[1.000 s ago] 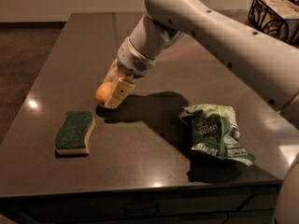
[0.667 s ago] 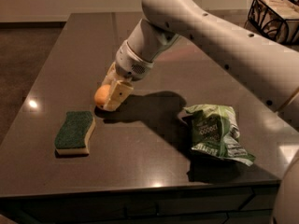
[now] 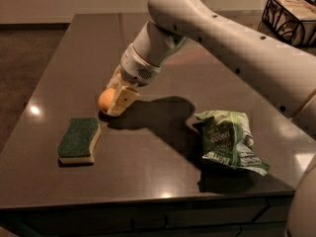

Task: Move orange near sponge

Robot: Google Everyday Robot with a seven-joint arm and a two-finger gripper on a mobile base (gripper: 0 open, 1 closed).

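The orange point(image 3: 105, 100) is a small round pale-orange fruit on the dark table, beside the open cream fingers of my gripper point(image 3: 115, 101). The gripper is open, with one blocky finger point(image 3: 123, 100) in front on the right of the fruit. The sponge point(image 3: 79, 139), dark green on top with a pale yellow body, lies flat on the table a short way to the front left of the orange, apart from it. My white arm point(image 3: 217, 38) reaches in from the upper right.
A crumpled green and white snack bag point(image 3: 228, 139) lies on the table point(image 3: 163, 181) to the right. A wire basket point(image 3: 290, 18) stands at the far right corner. The table's front edge runs close below the sponge.
The gripper beside the orange has opened and stayed in place. The sponge and the bag have not moved.
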